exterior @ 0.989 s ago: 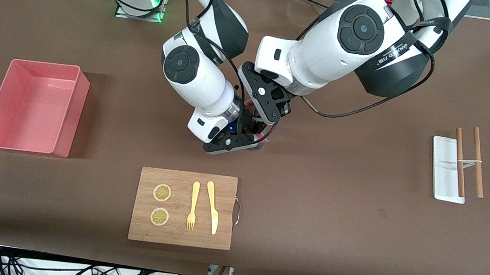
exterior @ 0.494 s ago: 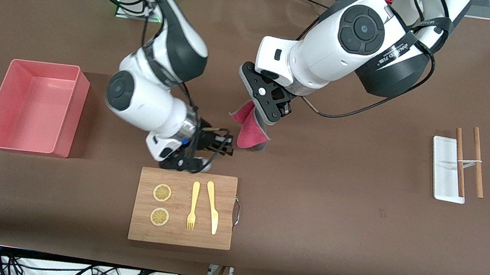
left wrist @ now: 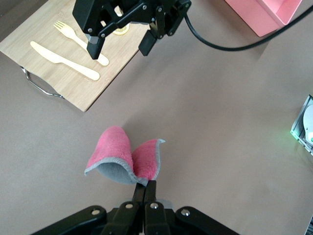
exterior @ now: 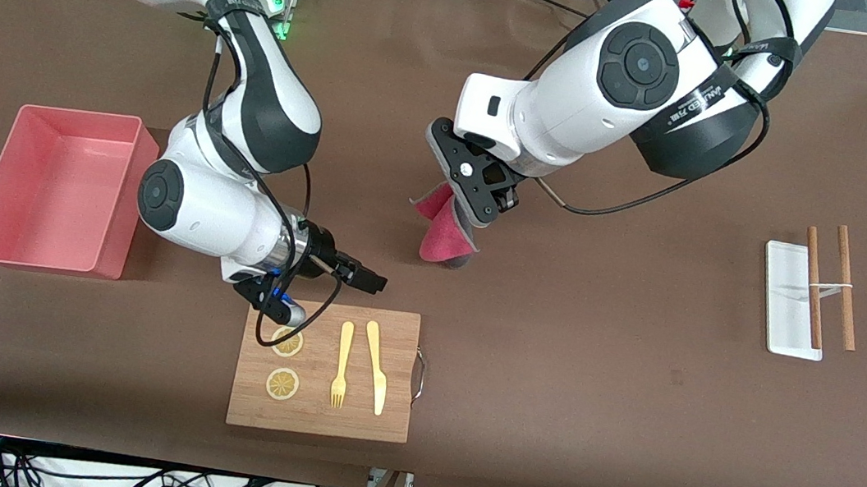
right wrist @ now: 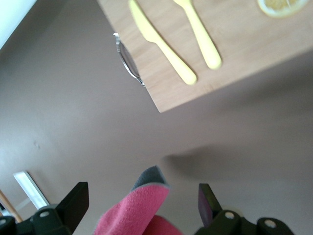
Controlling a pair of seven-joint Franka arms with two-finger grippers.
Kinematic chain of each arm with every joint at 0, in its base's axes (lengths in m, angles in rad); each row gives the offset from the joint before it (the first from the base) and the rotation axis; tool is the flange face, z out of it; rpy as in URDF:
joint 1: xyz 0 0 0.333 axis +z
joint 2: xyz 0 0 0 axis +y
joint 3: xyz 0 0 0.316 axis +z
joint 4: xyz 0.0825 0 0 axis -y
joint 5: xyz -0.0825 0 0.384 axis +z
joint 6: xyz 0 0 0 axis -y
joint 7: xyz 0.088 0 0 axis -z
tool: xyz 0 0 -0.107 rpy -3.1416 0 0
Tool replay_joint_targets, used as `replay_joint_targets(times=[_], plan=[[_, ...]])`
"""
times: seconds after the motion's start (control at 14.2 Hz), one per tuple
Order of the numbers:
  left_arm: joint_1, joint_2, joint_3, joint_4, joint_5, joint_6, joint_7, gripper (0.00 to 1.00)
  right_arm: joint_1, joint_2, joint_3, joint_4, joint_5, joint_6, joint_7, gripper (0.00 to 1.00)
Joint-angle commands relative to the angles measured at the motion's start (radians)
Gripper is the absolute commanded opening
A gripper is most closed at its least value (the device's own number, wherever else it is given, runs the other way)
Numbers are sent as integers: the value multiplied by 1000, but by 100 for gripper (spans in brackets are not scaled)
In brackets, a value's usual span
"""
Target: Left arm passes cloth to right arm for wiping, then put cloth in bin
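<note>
Two robot arms over a brown counter point(exterior: 629, 400). The left end effector point(exterior: 479, 209), over the middle of the counter, is clamped on one edge of the cloth point(exterior: 441, 232), which hangs folded, pink outside, grey inside. The right end effector point(exterior: 328, 293), fingers spread wide and empty, hovers near the wooden board point(exterior: 395, 421), apart from the cloth. The pink bin point(exterior: 121, 197) sits empty near the counter's right-arm end. The handover looks unfinished; next, the right end effector needs to reach the cloth and close on it.
</note>
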Motion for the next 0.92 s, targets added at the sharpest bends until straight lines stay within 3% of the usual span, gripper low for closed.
replay_joint_targets(times=[0.0,0.35,0.85], plan=[[6,1,-5,-6,10,-8,18,0,-3,-6,10,-45,32,-11,200,99],[6,12,-5,-21,19,-6,21,0,16,-1,10,-152,190,-6,589,99],[-5,26,-2,-37,24,-8,21,0,22,-96,34,-367,199,-23,669,99]])
